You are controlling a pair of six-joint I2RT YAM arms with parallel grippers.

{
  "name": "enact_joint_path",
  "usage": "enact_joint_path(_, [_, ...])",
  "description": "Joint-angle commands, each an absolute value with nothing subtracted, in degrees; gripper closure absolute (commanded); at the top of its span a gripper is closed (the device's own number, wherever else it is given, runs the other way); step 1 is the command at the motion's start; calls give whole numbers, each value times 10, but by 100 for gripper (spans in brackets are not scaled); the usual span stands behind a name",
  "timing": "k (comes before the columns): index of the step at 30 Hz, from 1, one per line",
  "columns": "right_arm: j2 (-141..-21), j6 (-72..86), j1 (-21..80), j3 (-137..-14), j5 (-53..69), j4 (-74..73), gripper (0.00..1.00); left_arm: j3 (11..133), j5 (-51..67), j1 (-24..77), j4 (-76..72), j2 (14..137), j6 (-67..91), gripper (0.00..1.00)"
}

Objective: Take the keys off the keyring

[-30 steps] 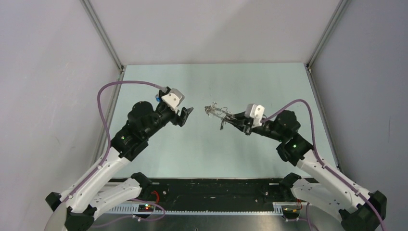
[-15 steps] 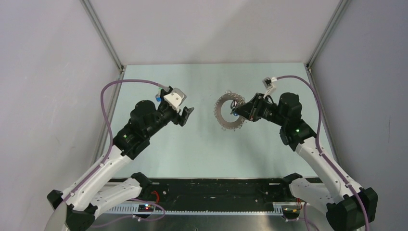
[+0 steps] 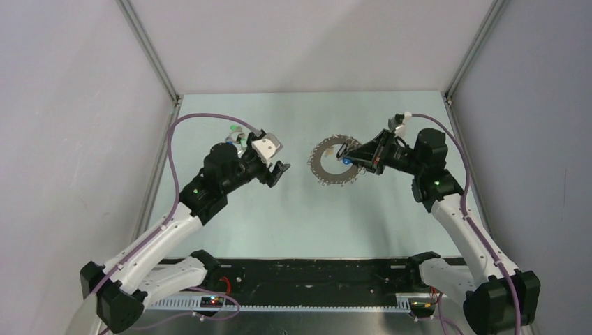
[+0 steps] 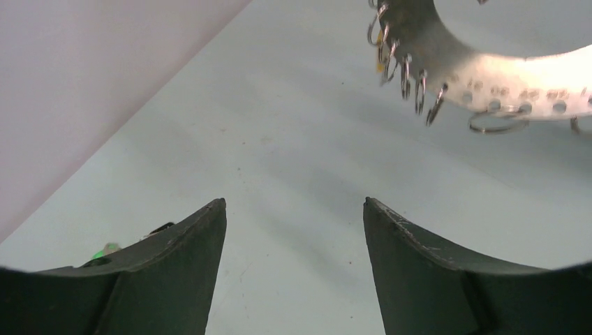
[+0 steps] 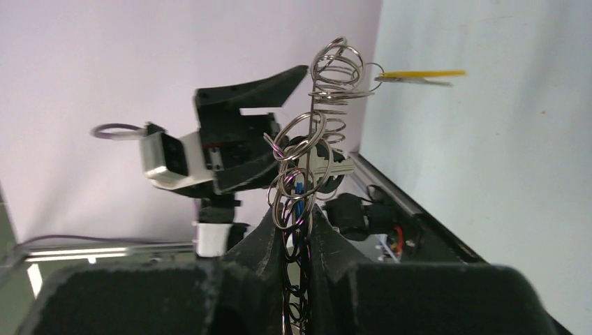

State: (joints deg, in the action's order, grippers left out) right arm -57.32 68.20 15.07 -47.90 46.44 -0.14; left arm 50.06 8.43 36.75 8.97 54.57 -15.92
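The large flat silver-grey metal keyring (image 3: pixel 320 166) hangs above the pale green tabletop (image 3: pixel 293 223). The right claw (image 3: pixel 358 155) pinches it at its 3 o'clock rim, fingers pressed together on the metal. A second ago the ring lay edge-on to the overhead camera. The right wrist has since rolled, so the ring now shows its broad face and wide hole.

The left claw (image 3: pixel 279 172), spread and empty, has edged in from 9 o'clock and stands near the ring without touching it. In its wrist view the loop-studded rim sits at 1 o'clock.

A small blue-headed key (image 3: pixel 345 160) dangles just beside the right fingertips, and a yellow-headed key (image 5: pixel 419 73) juts from the far rim. I judge this a presentation: some keys already look freed, and the left claw now has a clear line to another.
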Motion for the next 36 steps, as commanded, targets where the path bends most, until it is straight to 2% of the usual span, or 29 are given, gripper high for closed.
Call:
enact_joint_path(1, [-568,794,126,-510,525,110,100,476,195,311,-28,551,-109,24])
enact_joint_path(6, [-553,899,109,-510,501,203,100,456,277,283,-168,588,-34,16])
enact_joint_path(12, [-546,985,90,-512,472,240,100,420,166,363,-298,614,-57,15])
enact_joint_path(17, [-558,1041,89,-513,465,285,100,423,150,397,-398,663,-48,14])
enact_joint_path(36, [-557,1018,114,-520,460,257,100,494,234,407,-573,804,-42,15])
